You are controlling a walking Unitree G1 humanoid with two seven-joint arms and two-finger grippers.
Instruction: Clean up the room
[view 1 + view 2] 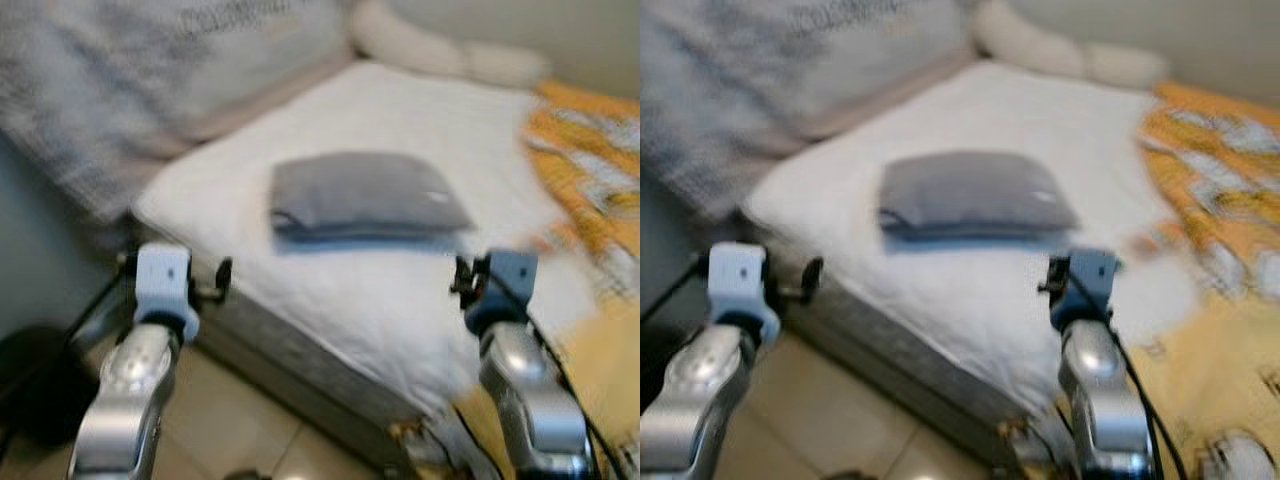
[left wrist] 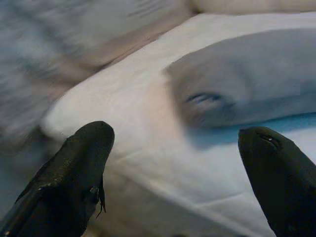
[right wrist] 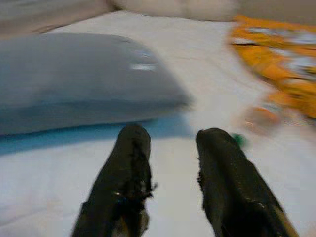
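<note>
While both silver arms reach forward, a folded grey garment (image 1: 365, 193) lies flat near the middle of a white mattress (image 1: 380, 290), back from its near edge. Blur softens everything. From the head camera, an orange patterned blanket (image 1: 590, 170) covers the mattress's right side and a grey-striped duvet (image 1: 120, 90) is heaped at its left edge. The left gripper (image 2: 173, 168) hangs over the near left corner, fingers spread wide and empty. The right gripper (image 3: 173, 163) hovers just short of the garment, fingers a little apart, holding nothing. Its wrist camera reveals a pale label on the garment's top.
</note>
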